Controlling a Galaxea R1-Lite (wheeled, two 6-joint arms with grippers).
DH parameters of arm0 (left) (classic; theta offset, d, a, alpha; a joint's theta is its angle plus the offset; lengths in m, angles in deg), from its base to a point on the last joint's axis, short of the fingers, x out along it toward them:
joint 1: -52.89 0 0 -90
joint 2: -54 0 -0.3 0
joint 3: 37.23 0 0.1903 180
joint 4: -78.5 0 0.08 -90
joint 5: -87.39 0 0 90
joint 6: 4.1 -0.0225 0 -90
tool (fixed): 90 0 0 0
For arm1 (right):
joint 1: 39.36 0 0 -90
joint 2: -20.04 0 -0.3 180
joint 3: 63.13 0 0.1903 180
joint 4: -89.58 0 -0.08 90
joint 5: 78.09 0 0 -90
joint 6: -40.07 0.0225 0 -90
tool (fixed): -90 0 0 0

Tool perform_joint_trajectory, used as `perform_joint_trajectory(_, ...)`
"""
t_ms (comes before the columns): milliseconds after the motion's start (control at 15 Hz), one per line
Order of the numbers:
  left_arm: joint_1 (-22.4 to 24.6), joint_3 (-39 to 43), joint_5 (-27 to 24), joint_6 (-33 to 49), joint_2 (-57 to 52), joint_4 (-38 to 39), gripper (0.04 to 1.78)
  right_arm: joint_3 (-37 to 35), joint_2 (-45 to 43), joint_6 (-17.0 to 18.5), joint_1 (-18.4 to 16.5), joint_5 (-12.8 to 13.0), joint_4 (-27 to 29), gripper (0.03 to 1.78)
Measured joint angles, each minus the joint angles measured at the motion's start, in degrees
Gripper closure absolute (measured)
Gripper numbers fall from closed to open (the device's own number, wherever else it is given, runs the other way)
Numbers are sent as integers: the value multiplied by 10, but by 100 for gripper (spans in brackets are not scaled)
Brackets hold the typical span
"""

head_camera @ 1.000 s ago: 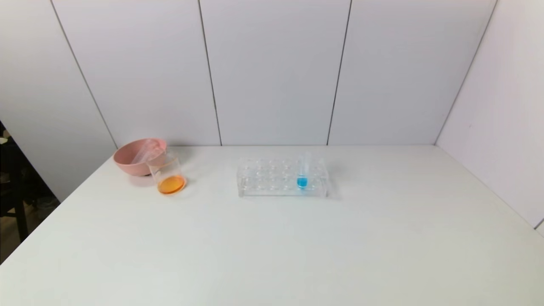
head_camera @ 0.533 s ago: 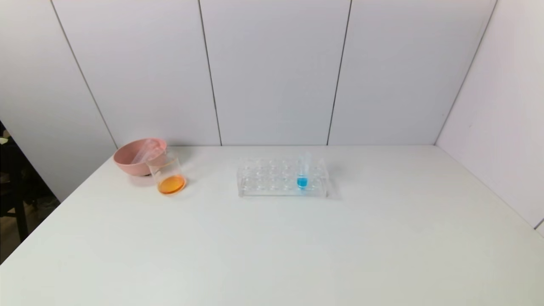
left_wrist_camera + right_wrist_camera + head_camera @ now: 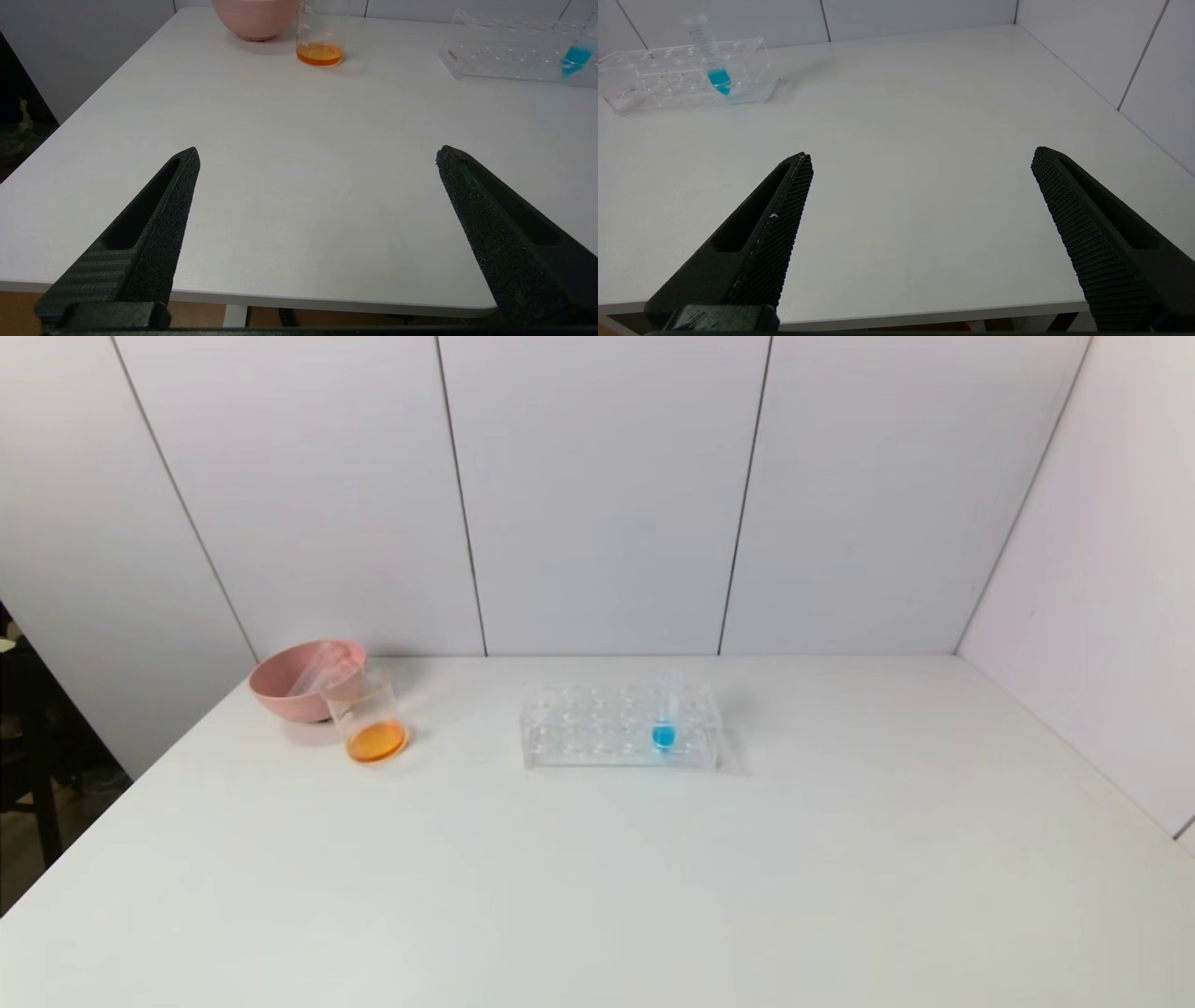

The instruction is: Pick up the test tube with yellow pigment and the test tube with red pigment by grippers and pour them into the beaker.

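The beaker is seen at the table's far left, holding orange liquid, just in front of the pink bowl, where clear tubes appear to lie. A blue tube is held upright in the rack. The left gripper and right gripper are parked at the near edge, jaws spread wide, nothing gripped
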Motion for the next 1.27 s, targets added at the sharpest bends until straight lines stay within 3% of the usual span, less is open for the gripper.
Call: perform_joint_trajectory(1267, 0, 0, 0, 0, 0, 0, 6, 0, 0, 0, 0, 0, 0, 10)
